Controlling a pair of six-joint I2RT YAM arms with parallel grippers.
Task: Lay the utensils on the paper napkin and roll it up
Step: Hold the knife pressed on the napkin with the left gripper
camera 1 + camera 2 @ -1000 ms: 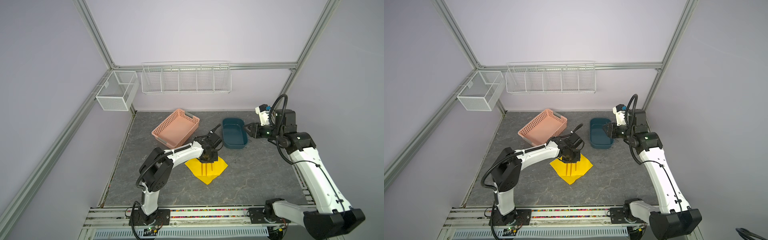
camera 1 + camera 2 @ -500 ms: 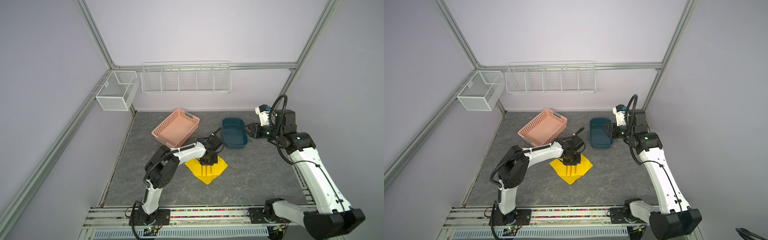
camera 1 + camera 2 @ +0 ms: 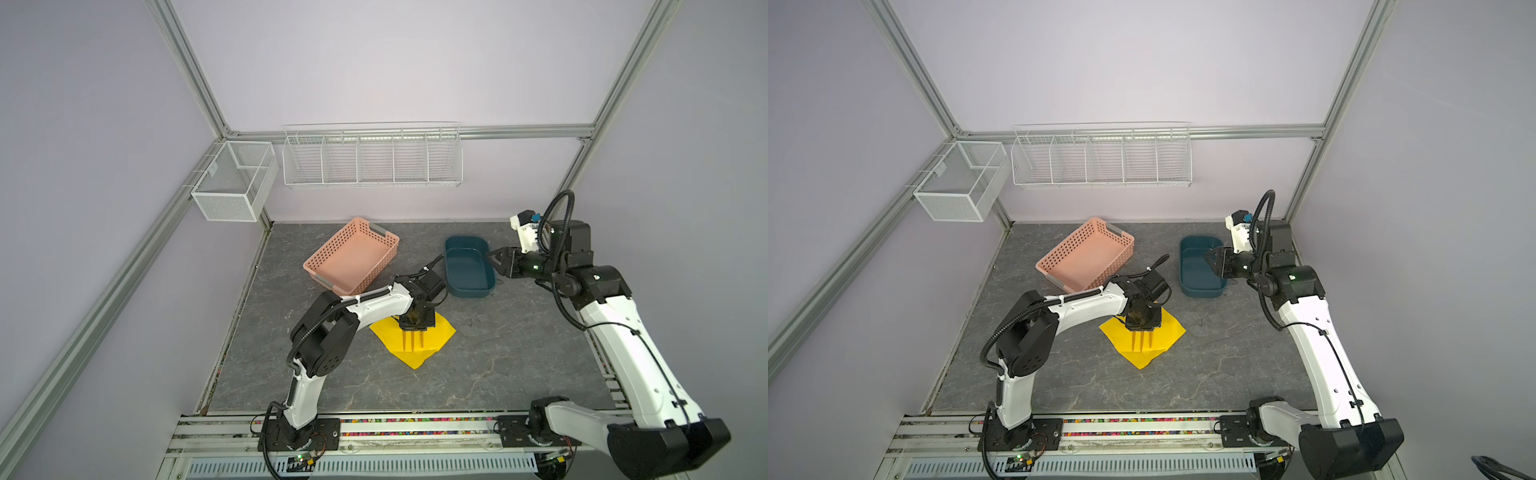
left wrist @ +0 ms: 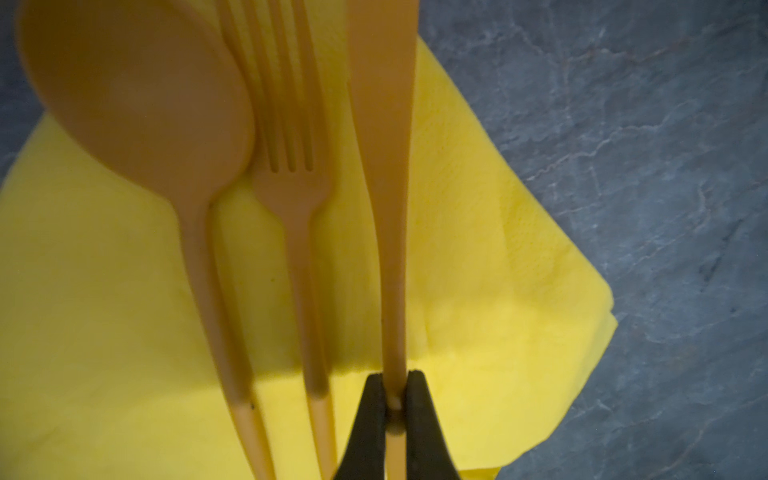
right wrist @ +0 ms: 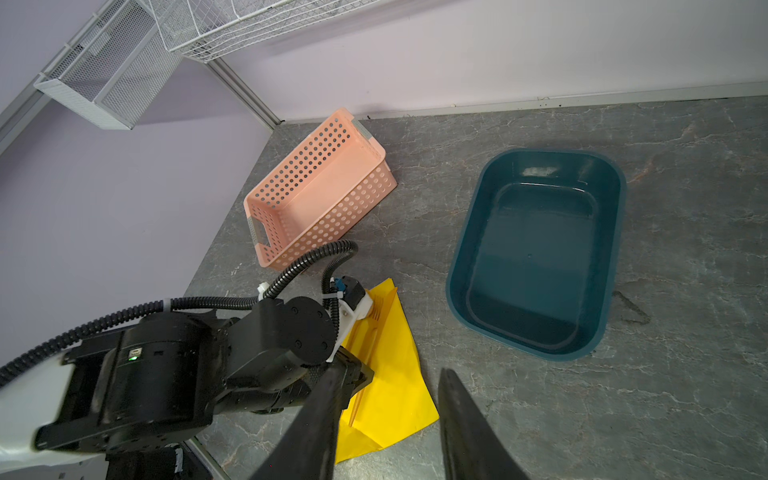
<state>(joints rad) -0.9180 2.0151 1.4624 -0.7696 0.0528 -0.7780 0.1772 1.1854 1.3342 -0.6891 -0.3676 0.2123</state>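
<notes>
left gripper (image 4: 392,401): your jaws are pinched shut on the knife (image 4: 384,124) handle, over the napkin (image 4: 478,249)
right gripper (image 5: 388,376): yours is partly open, holding nothing

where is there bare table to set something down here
Widest bare table: between the paper napkin and the right arm, down to the front rail. Also the strip between the pink basket and the side wall. Crowded: the gap between basket, blue tub and napkin, where the left tool grips the knife; the right tool hangs at the tub's rim.
</notes>
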